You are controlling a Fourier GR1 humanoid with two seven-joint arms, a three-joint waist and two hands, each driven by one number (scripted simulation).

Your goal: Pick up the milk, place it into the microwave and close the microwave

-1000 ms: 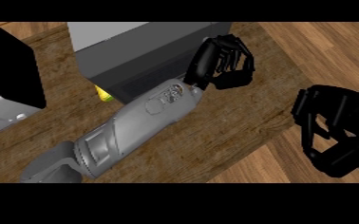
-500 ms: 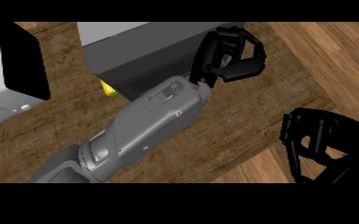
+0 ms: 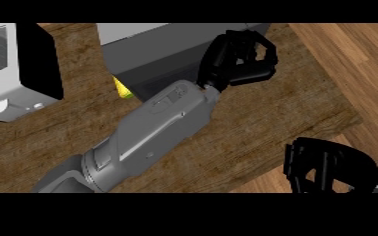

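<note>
My left hand (image 3: 240,62) reaches far over the counter on its grey forearm (image 3: 148,135), which crosses the view from the lower left. Its fingers are curled at the right edge of a dark grey box with a lighter top, seemingly the microwave (image 3: 159,55). I see nothing between the fingers. No milk shows anywhere; it may be hidden. My right hand (image 3: 325,169) hangs at the lower right over the counter's edge, fingers curled and empty.
A white appliance with a black panel (image 3: 33,70) stands at the left edge. A small yellow thing (image 3: 122,88) peeks out between the forearm and the dark box. The wooden counter (image 3: 280,115) ends at the right, with floor (image 3: 339,50) beyond.
My left hand has moved farther away, up along the dark box's right edge. The right hand now sits lower in the view, and the white appliance has come further into view from the left edge.
</note>
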